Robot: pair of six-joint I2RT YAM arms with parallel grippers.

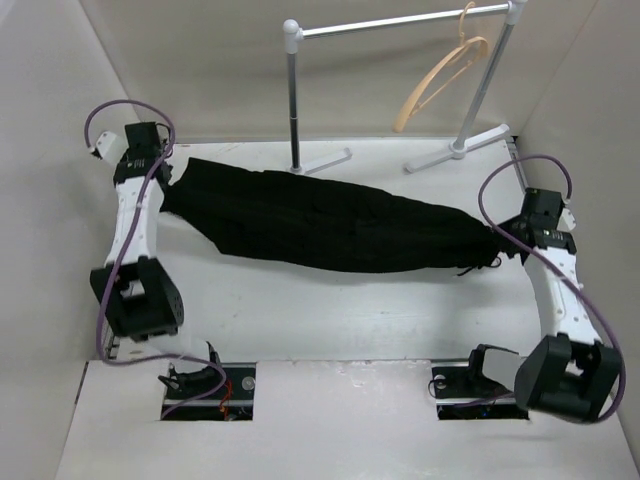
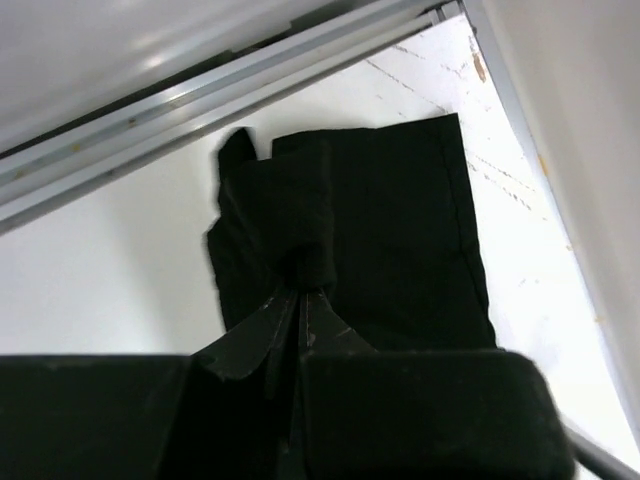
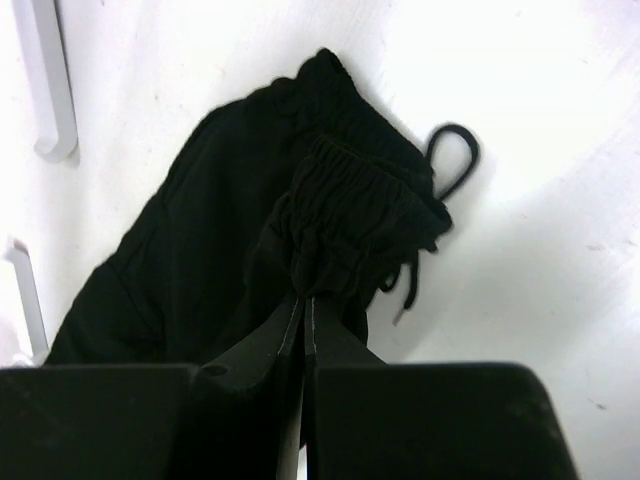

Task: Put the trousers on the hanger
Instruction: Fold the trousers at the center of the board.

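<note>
Two end effectors [image 1: 176,186] [image 1: 497,252], trousers [image 1: 330,225] between

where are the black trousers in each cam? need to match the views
Top external: black soft-fabric trousers stretched left to right across the middle of the table.
Left wrist: trousers fill the centre, leg-hem end nearest the lens.
Right wrist: trousers centre-left, gathered waistband end nearest the lens.
Shared landmark: white tabletop around the cloth in all three.

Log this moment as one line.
left gripper: shut on trousers, leg ends | right gripper: shut on waistband | trousers: stretched between both grippers | hanger: hooked on rail, bare
</note>
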